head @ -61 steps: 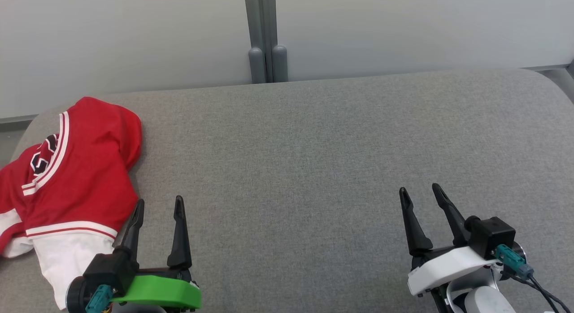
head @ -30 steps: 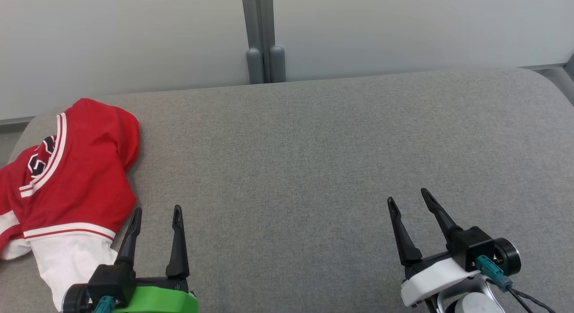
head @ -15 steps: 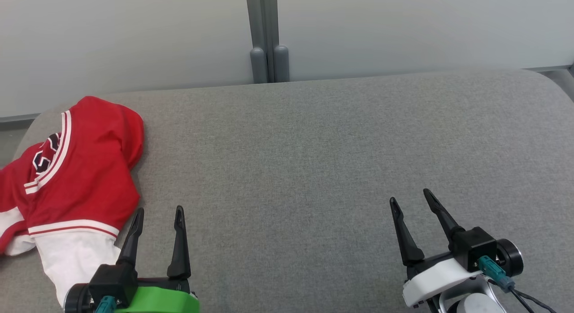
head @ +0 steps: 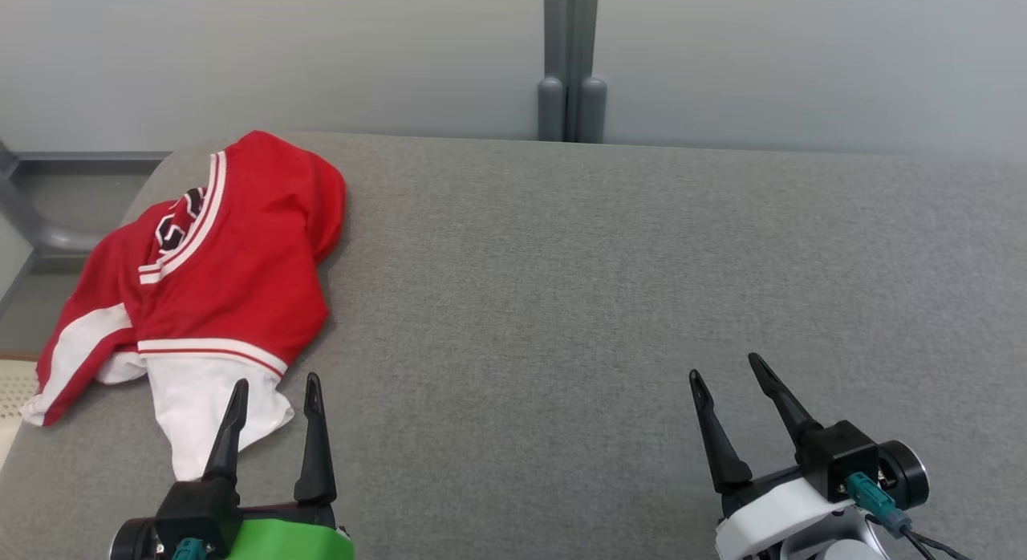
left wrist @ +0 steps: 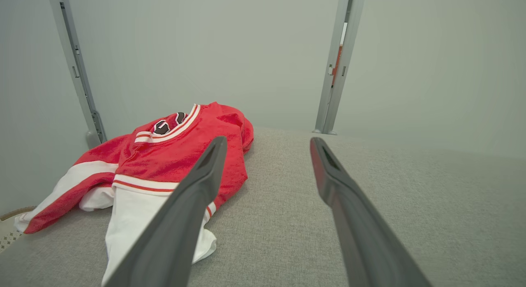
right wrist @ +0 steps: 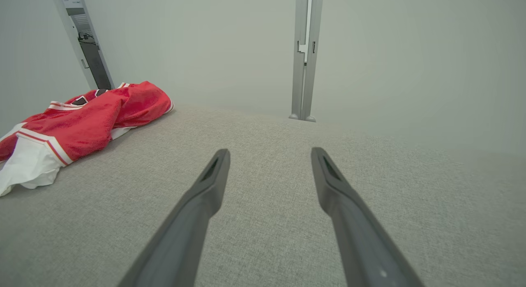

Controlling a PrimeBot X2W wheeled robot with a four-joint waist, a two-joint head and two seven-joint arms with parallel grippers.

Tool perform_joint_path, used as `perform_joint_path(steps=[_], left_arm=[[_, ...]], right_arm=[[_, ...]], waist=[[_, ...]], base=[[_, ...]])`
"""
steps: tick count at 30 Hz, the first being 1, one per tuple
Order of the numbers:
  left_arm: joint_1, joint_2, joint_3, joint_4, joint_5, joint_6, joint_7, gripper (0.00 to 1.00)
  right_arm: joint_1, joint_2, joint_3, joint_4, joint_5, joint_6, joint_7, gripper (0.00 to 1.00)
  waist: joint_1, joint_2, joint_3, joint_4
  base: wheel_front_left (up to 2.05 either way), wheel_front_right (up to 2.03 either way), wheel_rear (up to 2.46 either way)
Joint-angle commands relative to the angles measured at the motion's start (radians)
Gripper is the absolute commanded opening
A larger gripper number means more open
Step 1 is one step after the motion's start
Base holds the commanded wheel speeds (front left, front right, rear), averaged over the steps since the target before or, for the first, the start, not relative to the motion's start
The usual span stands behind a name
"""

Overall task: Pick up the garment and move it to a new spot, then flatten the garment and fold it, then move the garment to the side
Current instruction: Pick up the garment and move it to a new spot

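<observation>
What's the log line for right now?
stage: pickup not started | garment: crumpled, left end of grey surface | left tool: open, by its white edge | right tool: open, empty

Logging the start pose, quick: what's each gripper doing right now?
Left gripper: open, holding nothing, close to the garment.
Right gripper: open, holding nothing, above the grey surface.

On the garment (head: 233, 279), the black lettering (head: 175, 225) is partly folded under and unreadable, the white hem (head: 192, 407) nearest the left gripper (head: 275, 381) is partly covered by one finger (left wrist: 181, 221), and that gripper's base is cut by the lower frame edge.
</observation>
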Motion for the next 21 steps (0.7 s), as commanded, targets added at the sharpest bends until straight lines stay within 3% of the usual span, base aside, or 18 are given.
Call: perform_joint_path(steps=[1,8,21], left_arm=[[0.016,0.006,0.001,-0.006,-0.009,0.008,-0.003,1.0],[0.025,0.006,0.003,-0.018,-0.019,0.03,-0.002,1.0],[0.024,0.006,0.001,-0.028,-0.005,0.04,-0.002,1.0]], right_arm=[[0.011,-0.003,0.003,-0.003,-0.006,0.0,-0.003,1.0],[0.014,-0.003,0.016,0.001,-0.011,0.0,-0.003,1.0],[0.02,-0.003,0.03,-0.003,-0.003,0.0,-0.003,1.0]], waist=[[0.0,0.0,0.005,0.073],[0.0,0.0,0.009,0.172],[0.0,0.0,0.015,0.273]], base=[[0.0,0.0,0.0],[0.0,0.0,0.0],[0.0,0.0,0.0]])
